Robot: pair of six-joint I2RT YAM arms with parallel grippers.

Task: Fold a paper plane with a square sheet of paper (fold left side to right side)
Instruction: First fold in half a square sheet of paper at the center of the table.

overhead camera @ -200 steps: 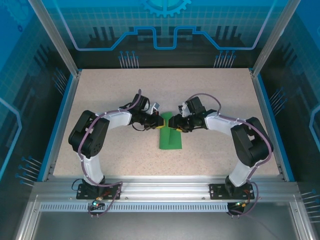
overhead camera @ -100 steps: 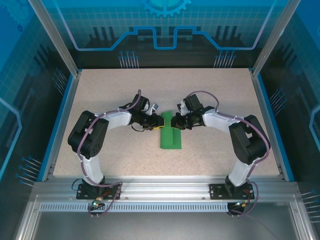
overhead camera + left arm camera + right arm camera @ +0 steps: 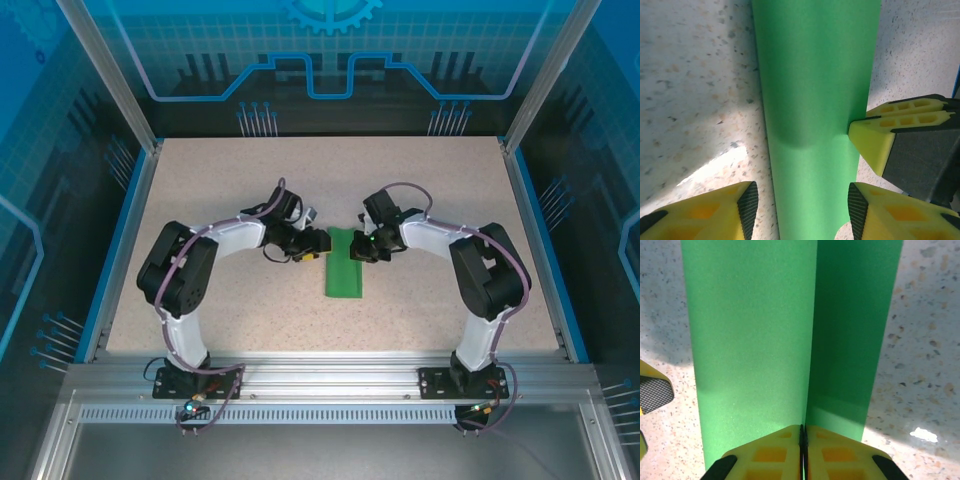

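Mid-fold on the speckled tabletop (image 3: pixel 200 180): the square sheet of paper (image 3: pixel 346 268), which a second ago spread wider at its far end with a flap raised there, now lies as a slim green strip, one layer over another. The left tool (image 3: pixel 316 246), closed at the sheet's left edge a second ago, has opened. Its yellow fingers (image 3: pixel 715 212) stand wide apart on either side of the strip's far end, and neither touches the paper. The right tool (image 3: pixel 360 247), partly open a second ago, has closed, and its arm has drawn in toward the sheet. Its fingers (image 3: pixel 775 455) press together at the right edge of the sheet's far end, and the upper layer's long edge runs straight toward the seam between them. Whether they pinch the paper or only rest against it cannot be told. The sheet lies between the two tools.
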